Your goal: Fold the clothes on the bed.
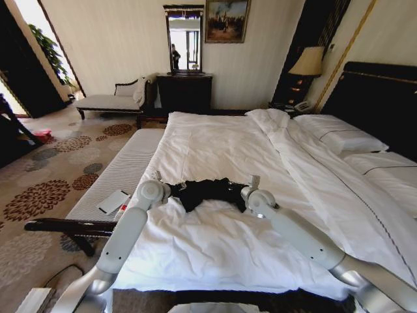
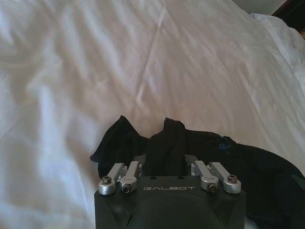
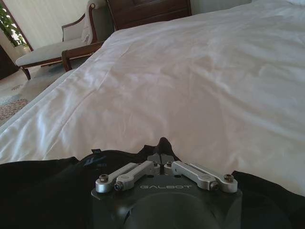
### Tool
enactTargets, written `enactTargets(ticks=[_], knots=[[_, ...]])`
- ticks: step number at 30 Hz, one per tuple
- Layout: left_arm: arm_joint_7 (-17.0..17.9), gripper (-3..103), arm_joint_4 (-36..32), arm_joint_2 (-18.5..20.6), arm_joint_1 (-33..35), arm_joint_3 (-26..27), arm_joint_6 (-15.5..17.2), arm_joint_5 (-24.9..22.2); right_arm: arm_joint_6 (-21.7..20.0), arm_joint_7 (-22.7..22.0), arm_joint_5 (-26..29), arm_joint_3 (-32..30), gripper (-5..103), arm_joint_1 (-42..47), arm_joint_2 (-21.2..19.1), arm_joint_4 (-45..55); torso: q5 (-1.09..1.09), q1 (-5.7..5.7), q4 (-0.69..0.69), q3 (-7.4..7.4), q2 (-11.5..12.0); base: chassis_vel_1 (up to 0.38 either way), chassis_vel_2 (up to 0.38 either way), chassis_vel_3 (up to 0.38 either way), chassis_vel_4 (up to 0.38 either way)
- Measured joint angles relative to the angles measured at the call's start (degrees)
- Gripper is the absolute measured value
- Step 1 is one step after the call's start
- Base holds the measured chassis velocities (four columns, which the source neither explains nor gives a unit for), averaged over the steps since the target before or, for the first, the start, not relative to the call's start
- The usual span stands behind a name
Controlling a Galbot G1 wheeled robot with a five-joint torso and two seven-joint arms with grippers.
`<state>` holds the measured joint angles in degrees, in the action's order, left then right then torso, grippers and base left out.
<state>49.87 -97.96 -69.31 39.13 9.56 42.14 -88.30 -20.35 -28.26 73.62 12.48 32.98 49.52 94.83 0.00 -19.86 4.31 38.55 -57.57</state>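
So the black T-shirt (image 1: pixel 207 192) is bunched up in a dark heap on the white duvet of the bed (image 1: pixel 215 150), near the foot end and a bit toward the robot's left side of the mattress. Both arms reach out over the bed and meet the shirt from either end.

The left gripper (image 2: pixel 164 164) sits at the shirt's left edge. In the left wrist view its jaws are closing on a pinched-up ridge of black fabric that stands up between them, with the rest of the shirt spreading off to one side on the wrinkled sheet.

The right gripper (image 3: pixel 162 159) is at the shirt's right edge. From the right wrist view the linkage bars angle in toward a small dark tip right at the cloth's edge — jaws look closed, and black fabric sits all around and under them, so it reads as gripping the shirt.

The lettering isn't readable, the shirt's too crumpled.

Other stuff around: a narrow white-cushioned bench (image 1: pixel 120 173) runs along the bed's left side with a white card-like thing (image 1: pixel 114 201) lying on it. Further back there's a pale chaise (image 1: pixel 111 101) against the wall, a dark dresser with a mirror (image 1: pixel 184 88), and a lamp (image 1: pixel 307 62) beside the tall dark headboard (image 1: pixel 378 98)
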Motion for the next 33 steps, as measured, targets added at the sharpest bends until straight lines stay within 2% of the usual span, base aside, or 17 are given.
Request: enactTargets(ticks=[4,6,10,17,23,26,30,33], knots=[[-0.11,20,-1.12,0.45,0.15,0.62,0.0,-0.22,0.06,0.0,-0.23,-0.11,0,0.15,-0.09,-0.01,0.0,0.0,0.0,0.0,0.0,0.0,0.0,0.0,0.0],[-0.16,20,-1.39,0.68,0.26,0.77,0.0,-0.31,0.08,0.01,-0.25,-0.12,0,0.17,-0.11,0.0,0.0,0.0,0.0,0.0,0.0,0.0,0.0,0.0,0.0],[-0.41,2,-2.25,1.34,0.98,1.27,0.0,-0.4,0.24,0.03,-0.32,-0.22,0,0.24,-0.17,0.31,0.0,0.0,0.0,0.0,0.0,0.0,0.0,0.0,0.0],[-1.08,0,-3.66,2.1,2.52,2.13,0.0,-0.23,0.74,0.06,-0.41,-0.76,0,0.82,-0.46,1.05,0.0,0.0,0.0,0.0,0.0,0.0,0.0,0.0,0.0],[-2.76,0,-7.42,3.47,3.46,5.19,0.0,1.32,4.75,1.01,-0.85,-4.33,0,2.34,-0.7,2.99,0.0,0.0,0.0,0.0,0.0,0.0,0.0,0.0,0.0],[-3.3,0,-10.19,4.63,3.47,7.22,0.0,1.4,7.01,3.1,-0.65,-7.07,0,2.82,-1.14,3.98,-0.01,0.0,0.0,0.0,0.0,0.0,0.0,0.0,0.0],[-4.67,0,-16.18,8.04,3.74,12.2,0.0,1.3,12.15,10.55,-0.05,-12.14,0,4.15,-3.39,5.64,0.0,0.0,0.0,0.0,0.0,0.0,0.0,0.0,0.0],[-5.18,0,-18.68,10.0,4.27,14.76,0.0,1.2,13.96,12.74,0.57,-14.5,0,5.43,-4.53,7.47,-0.01,0.0,0.01,0.0,0.0,0.0,0.0,0.0,0.0]])
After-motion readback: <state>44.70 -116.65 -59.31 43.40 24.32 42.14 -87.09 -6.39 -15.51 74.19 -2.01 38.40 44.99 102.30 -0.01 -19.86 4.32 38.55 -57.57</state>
